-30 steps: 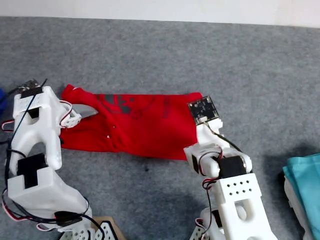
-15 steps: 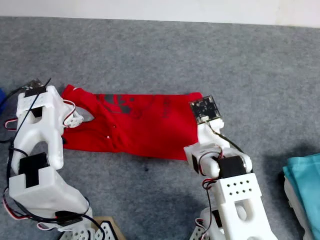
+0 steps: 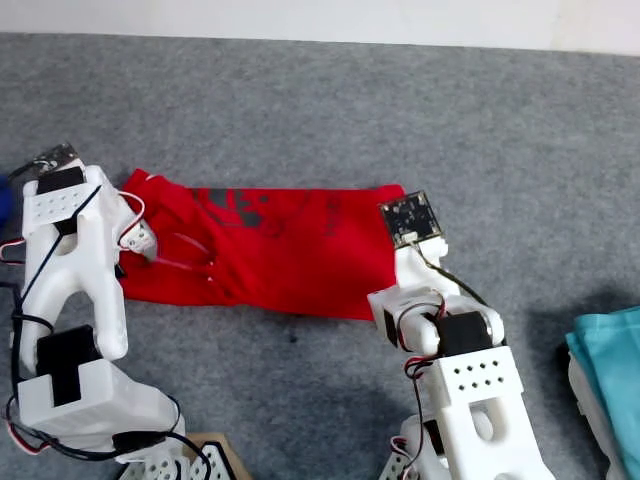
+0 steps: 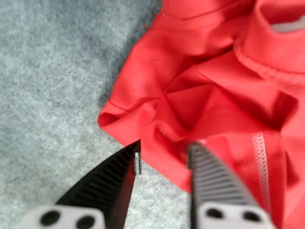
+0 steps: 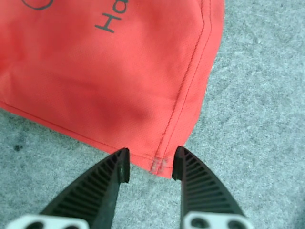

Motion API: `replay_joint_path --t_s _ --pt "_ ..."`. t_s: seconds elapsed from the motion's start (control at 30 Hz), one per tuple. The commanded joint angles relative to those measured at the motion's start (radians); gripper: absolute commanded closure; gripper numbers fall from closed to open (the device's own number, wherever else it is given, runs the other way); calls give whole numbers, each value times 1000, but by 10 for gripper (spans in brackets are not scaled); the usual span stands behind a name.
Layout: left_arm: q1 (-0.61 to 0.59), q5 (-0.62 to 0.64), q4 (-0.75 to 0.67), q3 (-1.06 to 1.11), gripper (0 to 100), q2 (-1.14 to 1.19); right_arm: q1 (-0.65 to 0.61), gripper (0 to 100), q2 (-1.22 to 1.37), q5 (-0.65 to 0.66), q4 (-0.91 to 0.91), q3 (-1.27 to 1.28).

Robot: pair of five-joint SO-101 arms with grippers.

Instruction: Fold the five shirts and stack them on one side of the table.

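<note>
Left pincer [image 4: 164, 152]: fingers apart, clamped on nothing. The rumpled end of the red shirt [image 4: 214, 86] lies between the tips, its edge bunched into creases just ahead of them, with the collar band farther ahead. Bare grey table [image 4: 52, 71] lies beside the dark finger.

Right pincer [image 5: 151, 160]: fingers apart, the shirt's stitched hem corner between the tips. Flat cloth with dark print lies ahead, and bare table lies beside the corner.

From the high view the red shirt is a long band spread from one pincer to the other. The right arm's white body covers the corner there, and the left arm's white body overlaps the other end.

A teal shirt [image 3: 610, 370] lies well apart from the right pincer, beside that arm's base. A blue thing [image 3: 4, 200] sits beyond the left arm, too little shown to identify
</note>
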Motion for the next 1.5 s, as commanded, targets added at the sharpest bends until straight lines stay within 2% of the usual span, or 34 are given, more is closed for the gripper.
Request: replay_joint_path --t_s 0.0,0.23,0.43,0.63,0.83,1.2,1.47 --pt "22 -9 -26 -8 931 -48 4 843 -15 -11 -13 -10" --pt "22 -132 -26 -8 902 -48 4 843 -15 -8 -16 -5" --pt "21 -138 -2 -21 816 -68 4 843 -15 -8 -16 -5" --pt "19 -137 127 -25 724 -147 4 843 -15 -6 -18 -5" --pt "-12 -137 150 -24 720 -127 4 843 -15 -6 -18 -4" --pt "16 -135 89 -116 723 143 -42 843 -15 -6 -18 -2" --pt "25 -135 106 -145 723 70 -44 843 -10 -6 -18 -2"
